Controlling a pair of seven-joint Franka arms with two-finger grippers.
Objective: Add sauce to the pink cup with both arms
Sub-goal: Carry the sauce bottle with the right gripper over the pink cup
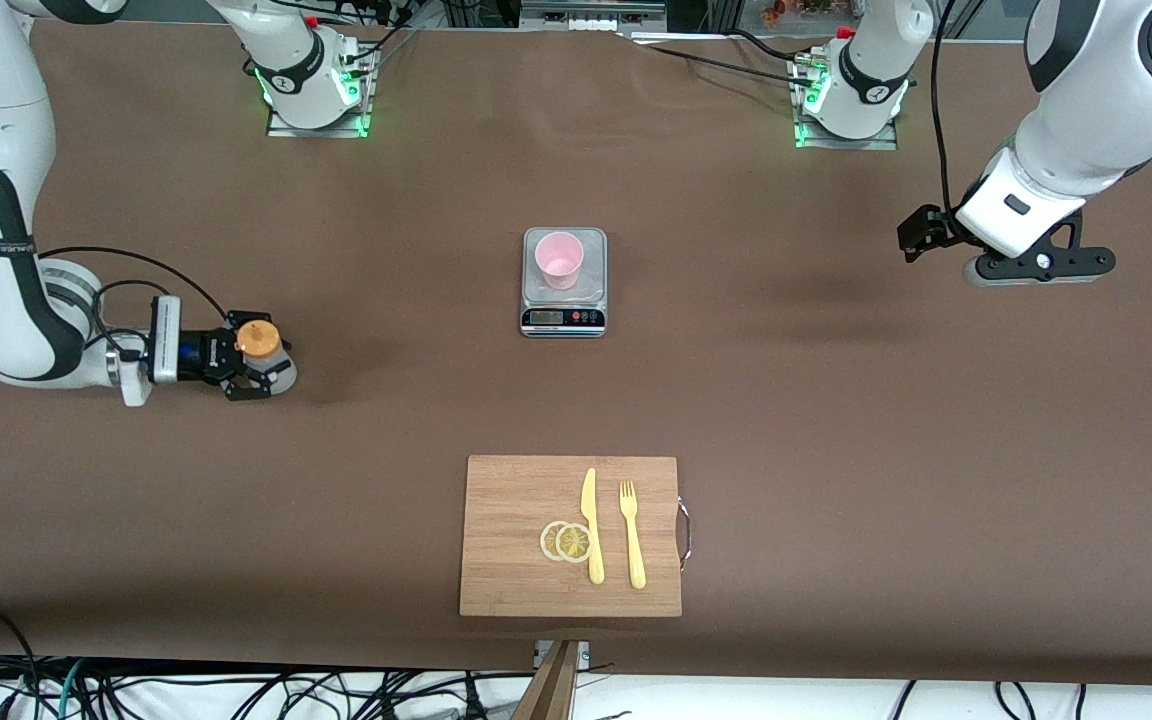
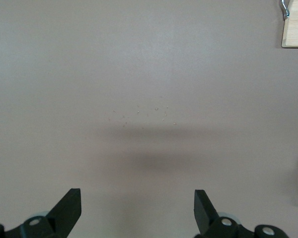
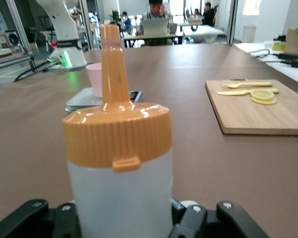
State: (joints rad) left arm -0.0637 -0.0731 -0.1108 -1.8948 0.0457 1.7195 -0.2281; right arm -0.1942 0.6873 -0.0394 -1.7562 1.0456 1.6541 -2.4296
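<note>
Orange nozzle cap up top, whitish translucent body below: the sauce point(image 1: 260, 345) stands at the right arm's end of the table, and the right gripper point(image 1: 254, 372) has clamped round its body, low by the table; soft plastic, light, likely to dent, so hold mid-body, gently, while the pink cup point(image 1: 560, 259) sits on the scale point(image 1: 563, 318), well apart; left gripper point(image 2: 137, 210) waits wide open over bare table

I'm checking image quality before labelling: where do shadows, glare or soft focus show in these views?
Front view: soft shadows beside the sauce bottle and under the left gripper. Left wrist view: a blurred shadow band on bare table. Right wrist view: glare streaks on the orange cap; the pink cup looks soft.
</note>
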